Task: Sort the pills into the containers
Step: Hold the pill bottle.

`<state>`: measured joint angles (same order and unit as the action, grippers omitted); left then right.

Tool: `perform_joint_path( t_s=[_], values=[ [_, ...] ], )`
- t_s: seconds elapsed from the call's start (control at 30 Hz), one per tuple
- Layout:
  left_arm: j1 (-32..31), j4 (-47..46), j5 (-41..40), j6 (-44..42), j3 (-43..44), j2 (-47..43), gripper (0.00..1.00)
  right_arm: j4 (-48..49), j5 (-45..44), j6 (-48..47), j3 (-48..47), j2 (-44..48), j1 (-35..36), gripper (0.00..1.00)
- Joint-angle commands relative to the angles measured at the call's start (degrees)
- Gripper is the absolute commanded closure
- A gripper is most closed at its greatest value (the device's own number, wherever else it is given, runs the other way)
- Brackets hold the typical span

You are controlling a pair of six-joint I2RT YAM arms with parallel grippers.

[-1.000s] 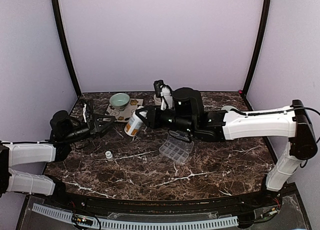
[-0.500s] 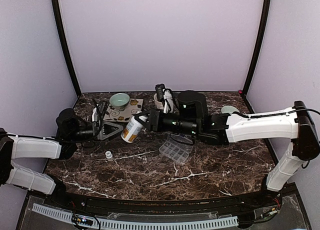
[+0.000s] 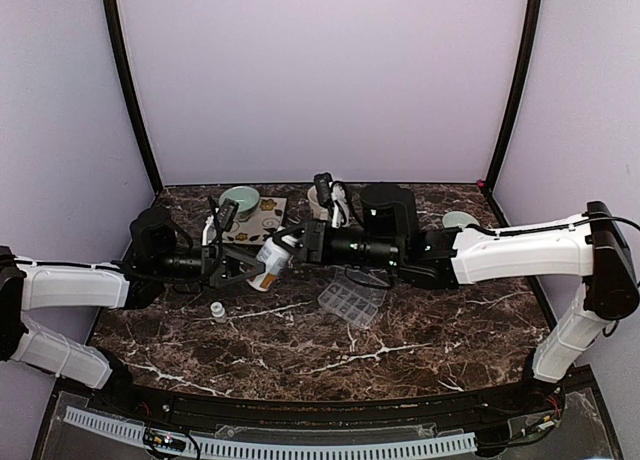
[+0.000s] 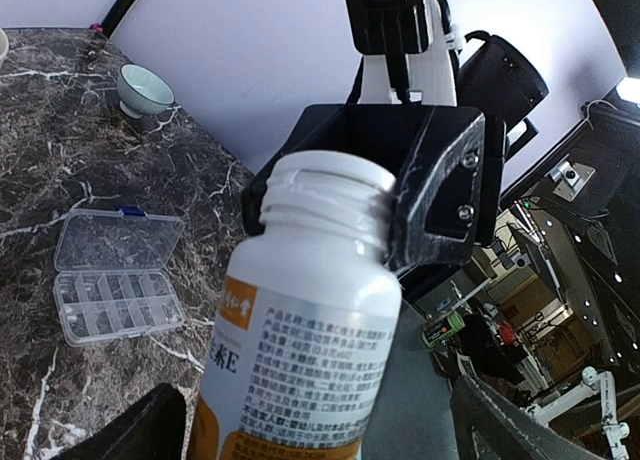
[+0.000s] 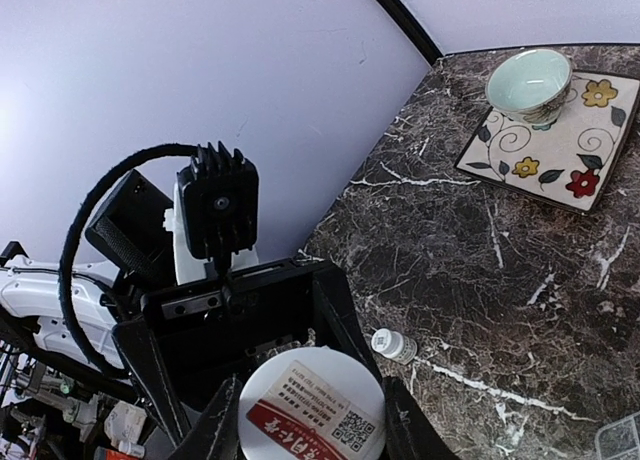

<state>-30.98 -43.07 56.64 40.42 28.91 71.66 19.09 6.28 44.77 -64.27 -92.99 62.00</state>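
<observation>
Now the right claw sits clamped round the neck end of the pill bottle, which looks light, stiff and slick, best gripped across its labelled body where the left claw gapes wide, the open organizer tray on the bench below.

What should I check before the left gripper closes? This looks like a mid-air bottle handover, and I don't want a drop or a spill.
1. Right gripper shut on the pill bottle: ok.
2. Left gripper open, fingers on either side of the bottle body: ok.
3. Bottle neck capped: ok.
4. Organizer tray on the table, lid open: ok.
5. Pills inside the bottle: cannot tell.
</observation>
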Motion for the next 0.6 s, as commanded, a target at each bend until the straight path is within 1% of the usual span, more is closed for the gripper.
perform_joint_path(
  t_s=[0.0,0.17,0.27,0.37,0.57],
  values=[
    [-1.36,5.71,0.17,-5.41,2.39,-0.07,0.06,5.18,2.49,1.64,0.55,1.05,-0.81,1.0],
    [-2.06,8.06,-0.67,-7.1,3.24,0.06,0.12,5.47,3.3,2.06,0.64,0.86,-1.09,1.0],
    [-2.24,8.48,-1.16,-7.58,3.35,-0.09,0.21,5.65,3.55,2.27,0.72,0.84,-1.09,1.0],
    [-2.24,9.12,-2.08,-8.19,3.39,-0.41,0.27,5.69,3.55,2.46,0.99,0.91,-1.09,1.0],
    [-2.31,9.13,-2.75,-8.69,3.32,-0.73,0.47,6.35,3.73,3.03,1.85,1.18,-1.09,1.0]
  ],
)
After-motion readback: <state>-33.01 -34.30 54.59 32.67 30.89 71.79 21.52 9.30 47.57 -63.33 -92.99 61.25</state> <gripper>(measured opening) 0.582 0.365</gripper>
